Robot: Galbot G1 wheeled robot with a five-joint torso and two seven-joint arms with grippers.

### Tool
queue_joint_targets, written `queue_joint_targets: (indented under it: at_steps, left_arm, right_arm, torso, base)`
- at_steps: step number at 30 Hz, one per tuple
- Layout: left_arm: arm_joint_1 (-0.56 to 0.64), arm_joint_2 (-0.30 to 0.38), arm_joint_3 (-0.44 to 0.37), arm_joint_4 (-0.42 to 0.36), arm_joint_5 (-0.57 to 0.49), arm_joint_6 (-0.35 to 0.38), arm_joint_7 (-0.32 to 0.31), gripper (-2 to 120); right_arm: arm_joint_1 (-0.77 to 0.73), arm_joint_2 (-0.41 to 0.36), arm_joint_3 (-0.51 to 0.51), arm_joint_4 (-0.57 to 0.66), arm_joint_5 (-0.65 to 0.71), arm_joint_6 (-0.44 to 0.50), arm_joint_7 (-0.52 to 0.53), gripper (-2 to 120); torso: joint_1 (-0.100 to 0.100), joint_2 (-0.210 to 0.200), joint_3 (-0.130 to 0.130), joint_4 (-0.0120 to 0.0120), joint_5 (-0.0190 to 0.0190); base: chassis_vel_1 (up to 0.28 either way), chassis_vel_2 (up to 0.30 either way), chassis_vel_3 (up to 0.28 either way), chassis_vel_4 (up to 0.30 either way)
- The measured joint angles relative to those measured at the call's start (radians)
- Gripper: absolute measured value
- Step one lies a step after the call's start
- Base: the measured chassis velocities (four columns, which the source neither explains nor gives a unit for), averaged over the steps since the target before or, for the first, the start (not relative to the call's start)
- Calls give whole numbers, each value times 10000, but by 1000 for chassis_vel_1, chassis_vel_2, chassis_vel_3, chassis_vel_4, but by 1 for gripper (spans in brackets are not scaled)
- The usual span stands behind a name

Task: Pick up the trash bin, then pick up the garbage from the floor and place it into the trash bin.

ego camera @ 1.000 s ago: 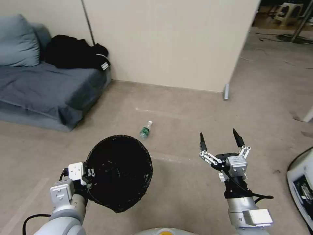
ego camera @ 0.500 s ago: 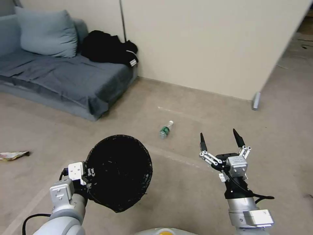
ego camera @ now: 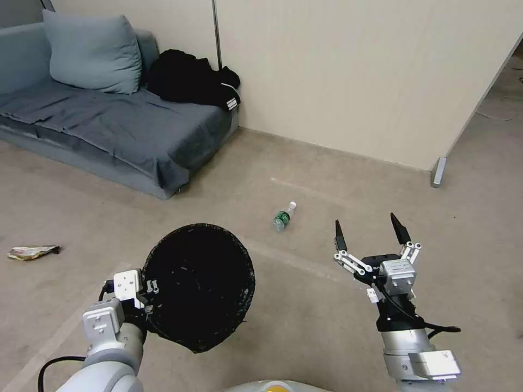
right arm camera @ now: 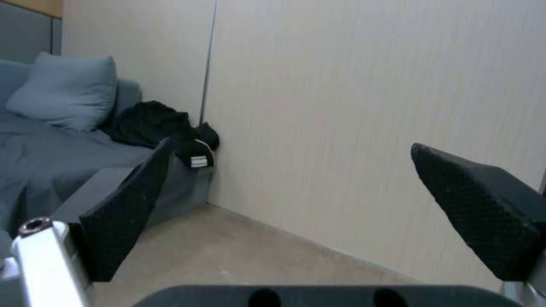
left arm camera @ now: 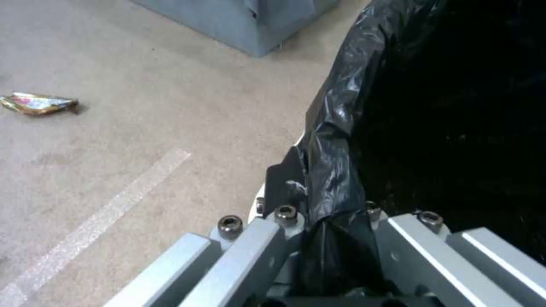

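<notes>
So the left gripper [ego camera: 148, 287] is clamped on the rim of the trash bin [ego camera: 199, 287], holding it up off the floor [ego camera: 305, 326] down at the robot's left, tilted so the mouth faces the head camera and you look straight into the black liner. In the left wrist view the glossy liner [left arm camera: 335, 140] is bunched between the metal fingers [left arm camera: 250, 247], pinched tight. The right gripper [ego camera: 368, 233] hangs in the air at the robot's right, its two black fingertips [right arm camera: 483, 213] spread wide with nothing between them. Garbage count on the floor: two pieces. One small bottle [ego camera: 283, 216] with a green label lies on its side ahead, roughly between the two arms and well beyond them, with bare floor all around it. One crumpled wrapper [ego camera: 31, 251] sits far out at the left, also alone on open floor. Boundaries: a grey sofa [ego camera: 109, 130] runs along the left, its corner just short of the beige wall panel [ego camera: 354, 71], which closes off the back. One pillow [ego camera: 90, 51] and one heap of black clothes [ego camera: 190, 81] are on the sofa. Floor opens up past the panel's right end.
</notes>
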Motion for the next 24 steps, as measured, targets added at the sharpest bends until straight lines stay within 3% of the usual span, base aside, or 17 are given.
queue_joint_targets:
  at_steps: [17, 24]
  left_arm:
    - [-1, -40, 33, 0, 31, -72, 13, 1]
    - [-6, -48, 21, 0, 43, -71, 13, 1]
  right_arm:
    - [12, 0, 73, -23, -87, -60, -61, 100]
    - [31, 0, 70, -65, -92, -60, -61, 100]
  torso:
    - [0, 1, 0, 0, 0]
    - [-1, 0, 0, 2, -2]
  base:
    - [0, 0, 0, 0]
    - [-96, 104, 108, -85]
